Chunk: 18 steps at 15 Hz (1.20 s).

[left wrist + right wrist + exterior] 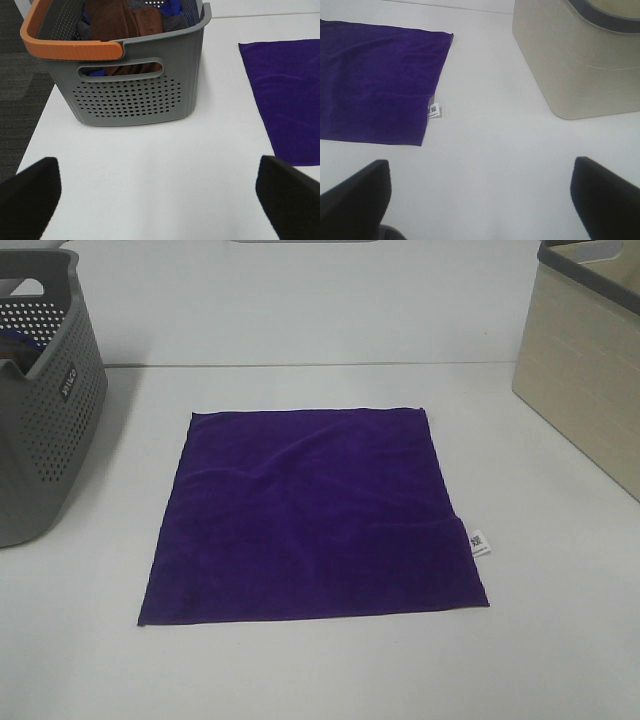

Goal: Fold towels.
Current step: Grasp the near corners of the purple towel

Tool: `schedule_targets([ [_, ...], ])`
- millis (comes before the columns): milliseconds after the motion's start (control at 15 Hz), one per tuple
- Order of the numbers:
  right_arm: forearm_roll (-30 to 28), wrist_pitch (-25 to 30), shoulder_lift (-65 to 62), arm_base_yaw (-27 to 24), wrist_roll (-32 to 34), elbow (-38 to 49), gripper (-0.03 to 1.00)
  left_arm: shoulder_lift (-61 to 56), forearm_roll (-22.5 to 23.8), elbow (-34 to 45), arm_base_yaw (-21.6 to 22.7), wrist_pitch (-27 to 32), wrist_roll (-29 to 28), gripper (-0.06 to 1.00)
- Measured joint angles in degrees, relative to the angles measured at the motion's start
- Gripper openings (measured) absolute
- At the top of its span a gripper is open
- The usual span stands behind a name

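Counter (300, 670): plain white and matte. It fills most of the high view.
Room: a pale wall (300, 300) rises behind the counter's far edge. The left wrist view shows dark grey carpet (20, 85) beyond the counter's side.
Towel (315, 515): deep purple and roughly square, spread flat at the middle of the counter. It has soft wrinkles toward its far side.
Tag (478, 540): small and white, sticking out from the towel's right edge.
Basket (40, 410): grey perforated plastic with an orange handle (70, 47). It stands on the counter left of the towel and apart from it.
Basket contents: bunched brown and blue cloths (125, 25).
Bin (580, 390): beige with a dark grey rim. It stands on the counter right of the towel and apart from it.
Left claw (156, 172): released, with its dark fingers spread wide over bare counter. It faces the basket and grips nothing.
Right claw (480, 167): released, with its fingers spread wide over bare counter between the towel's tagged corner and the bin. It grips nothing.
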Motion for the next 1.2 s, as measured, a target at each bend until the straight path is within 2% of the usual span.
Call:
schedule_targets([
  [933, 0.0, -0.1, 0.0, 0.0, 0.0, 0.0, 0.94, 0.0, 0.0, 0.0, 0.0, 0.0, 0.0, 0.99],
  [1067, 0.9, 0.1, 5.8, 0.0, 0.5, -3.0, 0.94, 4.4, 0.4, -1.7, 0.0, 1.3, -0.3, 0.99],
  [1133, 1.6, 0.8, 12.7, 0.0, 1.6, -5.9, 0.94, 10.7, 0.4, -4.4, 0.0, 2.1, -0.6, 0.99],
  [1200, 1.9, 2.7, 25.8, 0.0, 3.3, -11.3, 0.94, 21.9, -0.2, -9.9, 0.0, 3.2, -0.7, 0.99],
])
